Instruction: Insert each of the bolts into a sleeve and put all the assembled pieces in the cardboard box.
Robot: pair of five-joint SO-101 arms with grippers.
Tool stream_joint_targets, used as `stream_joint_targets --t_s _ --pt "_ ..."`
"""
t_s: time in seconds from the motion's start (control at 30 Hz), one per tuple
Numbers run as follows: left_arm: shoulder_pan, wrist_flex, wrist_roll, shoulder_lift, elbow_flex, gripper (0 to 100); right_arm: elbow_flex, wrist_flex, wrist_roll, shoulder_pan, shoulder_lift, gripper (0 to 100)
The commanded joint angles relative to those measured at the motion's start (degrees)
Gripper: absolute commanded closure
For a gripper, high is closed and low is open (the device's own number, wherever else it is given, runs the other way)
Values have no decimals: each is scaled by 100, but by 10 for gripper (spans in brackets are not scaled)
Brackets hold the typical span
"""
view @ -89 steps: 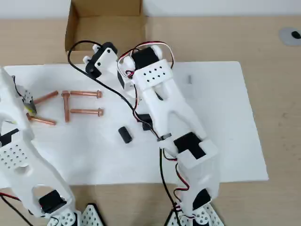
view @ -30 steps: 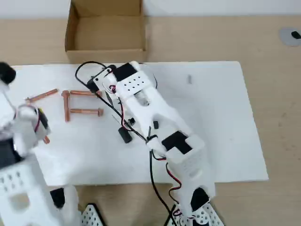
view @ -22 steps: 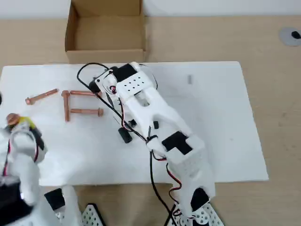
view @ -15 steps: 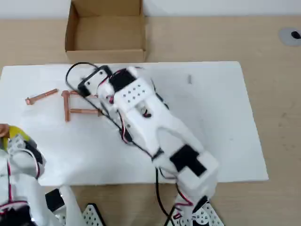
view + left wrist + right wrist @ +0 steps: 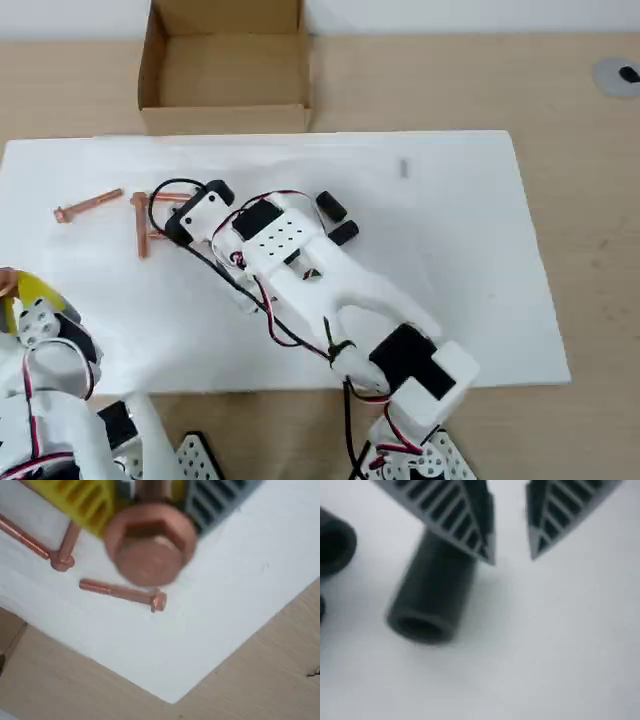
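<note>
Our left hand [image 5: 150, 497] is clamped on a copper hex-head bolt [image 5: 150, 542]; right hand [image 5: 510, 530] gapes beside a dark tubular sleeve [image 5: 432, 592], so we'd grab that next.

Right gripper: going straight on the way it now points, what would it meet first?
Likely the dark sleeve, which one of the right gripper's fingers overlaps; the white sheet lies beneath the gap. Depth unclear.
</note>
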Motion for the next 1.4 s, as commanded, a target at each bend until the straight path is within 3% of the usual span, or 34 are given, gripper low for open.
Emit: stream_joint_targets --t_s 0.0,0.3,0.5,0.7,0.83,1.0,1.37 --pt "-79 -132 9 -4 0 994 -4 -105 -44 -22 -303 923" --pt "-79 -132 9 -4 0 994 -787 352 167 4 -338 922" --pt "-79 -123 9 -4 0 994 -1710 826 422 523 -303 921" --pt "-70 -123 9 -4 0 994 -1473 818 607 963 -163 921" --pt "-70 -132 9 -4 0 994 -1147 651 598 980 189 920" --pt "-70 -132 9 -4 9 994 -1112 519 607 980 444 839" --pt "-70 -123 9 -4 9 994 -1086 501 589 980 690 839"
